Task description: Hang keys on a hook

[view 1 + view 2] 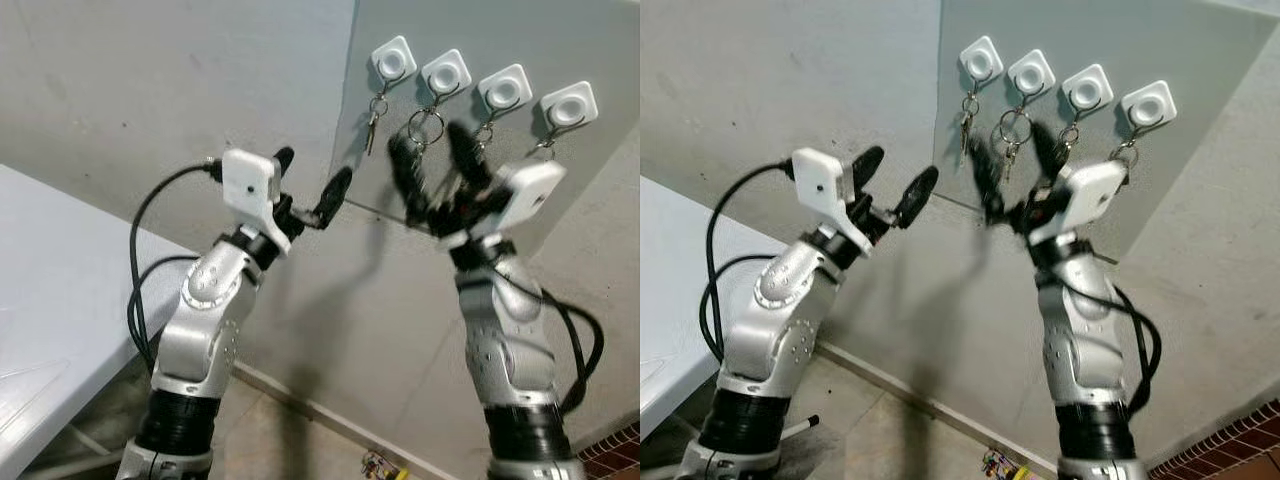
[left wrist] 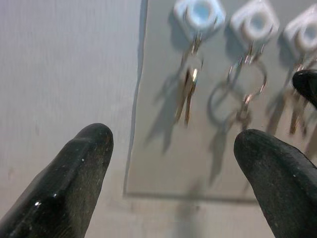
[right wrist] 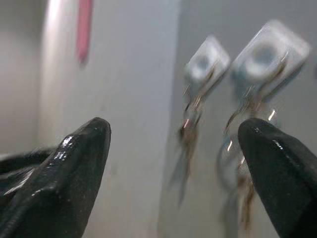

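A grey panel [image 1: 590, 40] is fixed to the wall, and four white square hooks are set on it in a row: first hook [image 1: 393, 60], second hook [image 1: 446, 72], third hook [image 1: 504, 88] and fourth hook [image 1: 569, 103]. A white tabletop [image 1: 50, 290] is seen at the robot's left, and a small colourful object [image 1: 377, 464] lies on the floor at the foot of the wall. Black cables are looped beside both silver arms.

The right pincer [image 1: 432, 162] is raised in front of the panel, just below the second and third hooks, partly covering the keys there. Its fingers are spread wide and nothing is held between them; whether a fingertip touches the key ring [image 1: 426, 126] cannot be told. The left pincer [image 1: 312, 183] is held near the panel's left edge, below the first hook, likewise spread and empty.

Keys are hung from each hook. The keys [image 2: 187, 91] on the first hook hang straight down, long axis vertical, flat against the panel. A large ring with keys below it is carried by the second hook.
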